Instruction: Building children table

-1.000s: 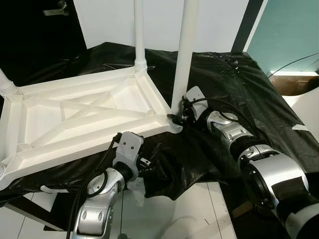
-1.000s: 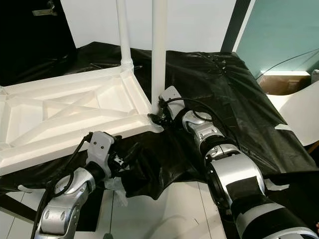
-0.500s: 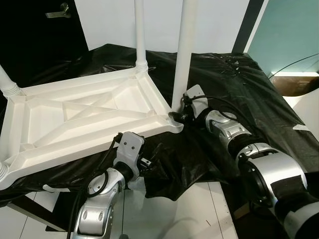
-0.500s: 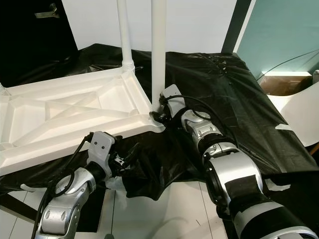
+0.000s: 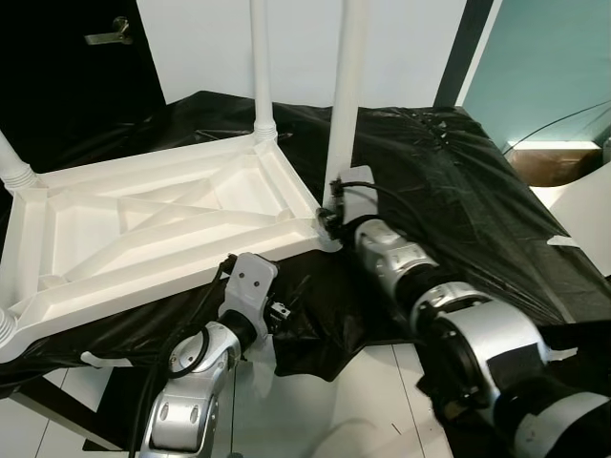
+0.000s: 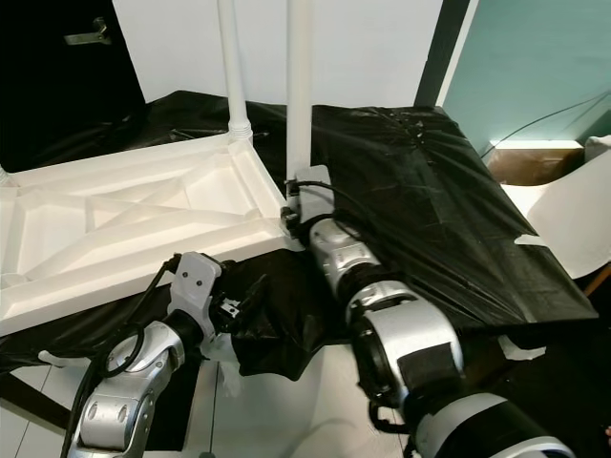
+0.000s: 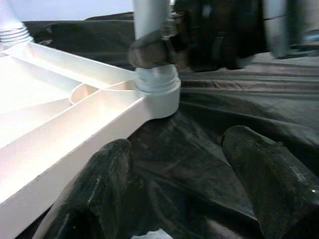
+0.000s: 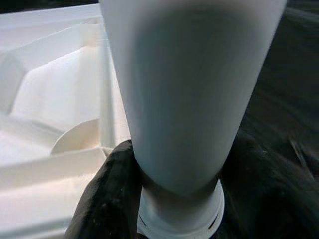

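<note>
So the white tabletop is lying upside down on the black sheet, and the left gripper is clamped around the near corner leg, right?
Not quite: it is the right gripper that is clamped around the near corner leg, low at its socket, as the right wrist view shows. The left gripper hangs open below the edge of the white tabletop, holding nothing. The tabletop does lie upside down on the black sheet.

The upturned table top (image 5: 143,224) is white moulded plastic, smooth with a soft sheen along its ribs. The legs (image 5: 346,95) are the same white plastic (ridged with threads at the base, smooth above). Under them lies a black plastic sheet (image 5: 458,181), thin, crinkled and glossy where light catches its folds. The arms (image 6: 406,334) are brushed silver metal with matt black bands, and the fingers (image 7: 264,174) look like dull black rubber, faintly grainy. The floor (image 5: 372,401) is smooth white board.
</note>
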`<state>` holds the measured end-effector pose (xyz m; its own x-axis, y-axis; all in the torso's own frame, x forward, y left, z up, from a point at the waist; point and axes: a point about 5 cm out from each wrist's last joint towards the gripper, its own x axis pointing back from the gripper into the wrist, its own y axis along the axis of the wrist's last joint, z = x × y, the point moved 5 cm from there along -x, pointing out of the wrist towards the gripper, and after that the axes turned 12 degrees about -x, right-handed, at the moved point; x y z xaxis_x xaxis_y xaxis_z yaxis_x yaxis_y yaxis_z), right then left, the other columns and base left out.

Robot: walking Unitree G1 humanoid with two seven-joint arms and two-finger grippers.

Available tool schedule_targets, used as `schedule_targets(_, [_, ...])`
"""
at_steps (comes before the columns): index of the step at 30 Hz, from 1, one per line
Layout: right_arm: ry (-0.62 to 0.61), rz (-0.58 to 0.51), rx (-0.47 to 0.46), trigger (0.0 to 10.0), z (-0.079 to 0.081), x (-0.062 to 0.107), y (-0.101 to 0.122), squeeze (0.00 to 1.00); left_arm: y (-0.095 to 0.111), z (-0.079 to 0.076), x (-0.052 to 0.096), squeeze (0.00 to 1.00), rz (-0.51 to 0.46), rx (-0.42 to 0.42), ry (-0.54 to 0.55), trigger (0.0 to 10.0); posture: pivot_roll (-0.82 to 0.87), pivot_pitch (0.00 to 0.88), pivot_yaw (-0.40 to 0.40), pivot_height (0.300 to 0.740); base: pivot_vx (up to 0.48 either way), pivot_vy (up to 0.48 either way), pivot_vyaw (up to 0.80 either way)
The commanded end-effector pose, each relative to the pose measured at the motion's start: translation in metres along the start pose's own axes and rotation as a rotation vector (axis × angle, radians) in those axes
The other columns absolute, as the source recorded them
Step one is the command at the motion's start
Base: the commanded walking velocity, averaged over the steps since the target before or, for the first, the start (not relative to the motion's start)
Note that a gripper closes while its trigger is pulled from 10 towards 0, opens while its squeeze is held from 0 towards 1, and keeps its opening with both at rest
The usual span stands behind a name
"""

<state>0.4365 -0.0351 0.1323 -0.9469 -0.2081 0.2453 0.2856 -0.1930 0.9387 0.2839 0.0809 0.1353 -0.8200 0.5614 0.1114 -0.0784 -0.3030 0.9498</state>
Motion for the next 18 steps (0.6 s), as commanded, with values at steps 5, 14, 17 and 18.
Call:
schedule_targets(5, [-0.067, 0.023, -0.157, 4.1, 0.001, 0.003, -0.016, 0.0, -0.005, 0.005, 0.0, 0.0, 0.034, 0.0, 0.058, 10.0, 0.17, 0.0, -0.077, 0.74, 0.0, 0.0, 0.0])
schedule_targets(14, [-0.021, -0.103, -0.105, 10.0, 0.003, 0.004, 0.005, 1.0, -0.003, 0.006, -0.001, 0.0, 0.029, -0.008, 0.056, 10.0, 0.16, 0.0, -0.072, 0.74, 0.0, 0.0, 0.0])
schedule_targets(17, [-0.015, -0.114, -0.102, 10.0, 0.003, 0.005, 0.006, 1.0, -0.003, 0.006, -0.001, 0.0, 0.029, -0.009, 0.056, 10.0, 0.16, 0.0, -0.073, 0.74, 0.0, 0.0, 0.0])
schedule_targets(18, [-0.011, -0.121, -0.092, 10.0, 0.002, 0.005, 0.005, 1.0, -0.003, 0.007, 0.0, 0.0, 0.029, -0.011, 0.059, 10.0, 0.16, 0.0, -0.074, 0.74, 0.0, 0.0, 0.0])
